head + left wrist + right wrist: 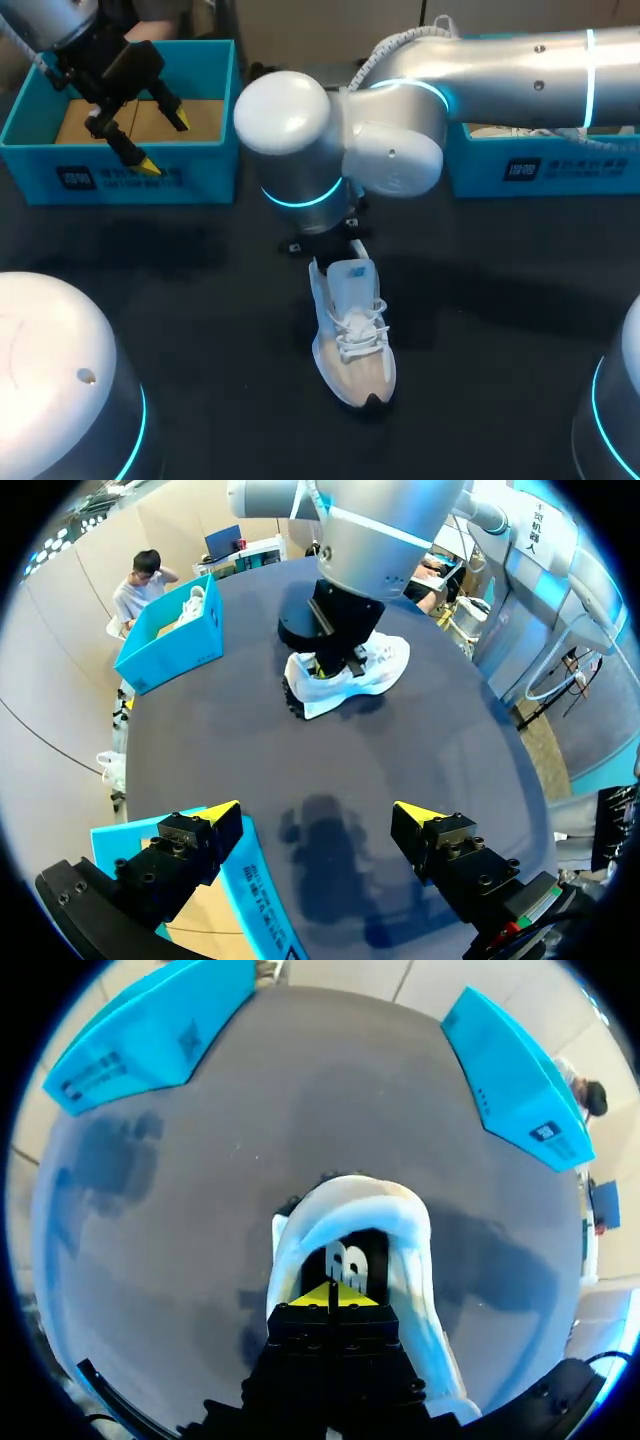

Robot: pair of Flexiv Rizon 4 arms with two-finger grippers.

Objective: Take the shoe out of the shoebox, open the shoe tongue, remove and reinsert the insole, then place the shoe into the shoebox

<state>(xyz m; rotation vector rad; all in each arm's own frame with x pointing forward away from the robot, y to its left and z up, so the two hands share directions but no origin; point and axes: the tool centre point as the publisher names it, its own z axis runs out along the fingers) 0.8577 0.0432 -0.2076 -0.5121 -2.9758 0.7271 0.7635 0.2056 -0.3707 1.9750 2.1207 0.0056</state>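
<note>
The white shoe (350, 330) stands upright on the dark table (180, 300), out of both boxes, its toe pointing away from them and its laces tied. From the head view the right arm (340, 150) comes in from the right and its bulky wrist covers the heel, so nothing of that arm's fingers shows there. The right wrist view supplies it: the right gripper (330, 1295) is down inside the shoe's opening with its two yellow tips pressed together, and whether anything thin is pinched between them cannot be made out. Just ahead of the tips a dark panel inside the shoe bears a white logo mark. The left wrist view sees the same shoe from across the table, the right arm's black hand planted on its collar. In that view the left gripper (318, 812) has its fingers spread wide with nothing between them. It hangs over the corner of the left shoebox (262, 905), whose brown cardboard floor shows in the head view. The right shoebox (540, 165) sits at the far right of the table, and the left wrist view shows something white lying inside it. Both blue boxes carry a printed label on their side wall.
</note>
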